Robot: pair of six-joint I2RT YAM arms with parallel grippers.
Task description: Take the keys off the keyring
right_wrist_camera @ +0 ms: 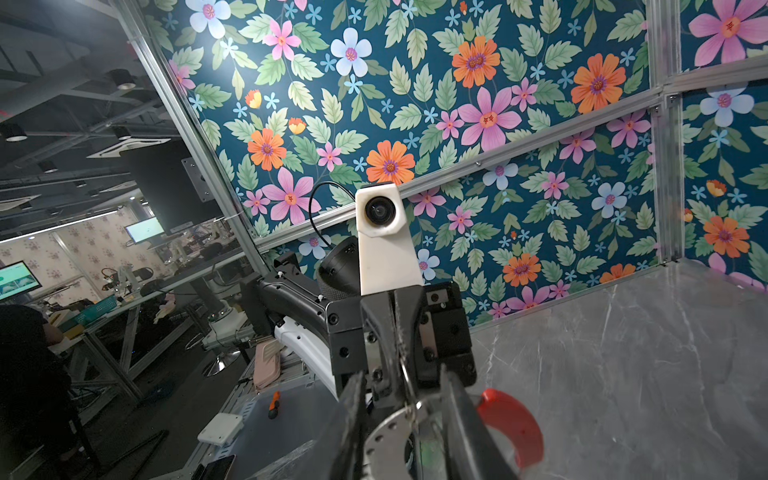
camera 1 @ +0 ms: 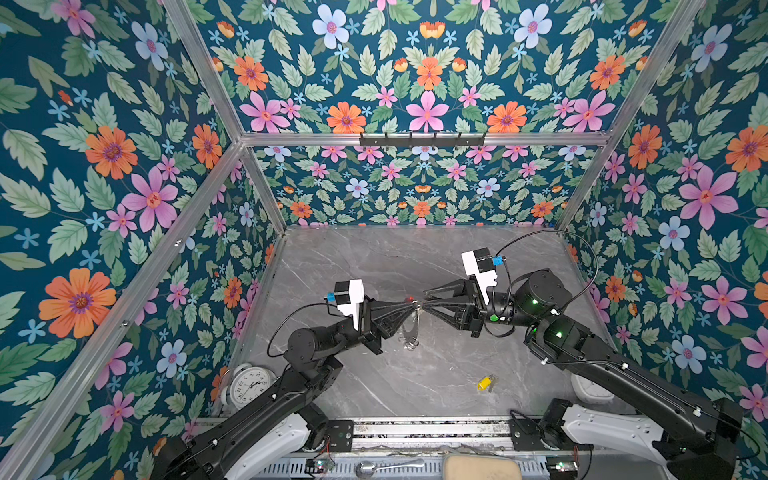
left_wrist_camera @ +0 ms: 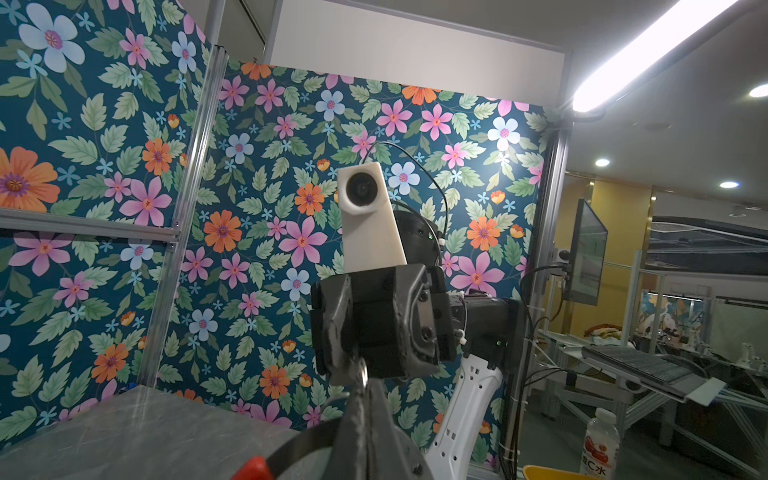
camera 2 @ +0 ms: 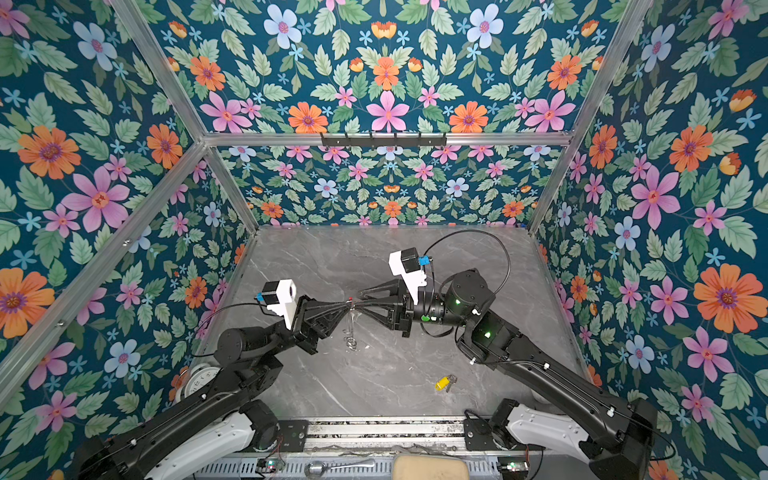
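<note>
Saw the keyring held up over the middle of the bench, red sleeve toward the back edge, small split rings at the opposite end. Found the left pincer clamped shut on the hoop near the sleeve. Found the right pincer tip to tip with it, fingers either side of the grey band; could not tell grip from gap. Noted the yellow-tagged key lying loose near the bench's front edge, right of middle, well apart from the ring.
</note>
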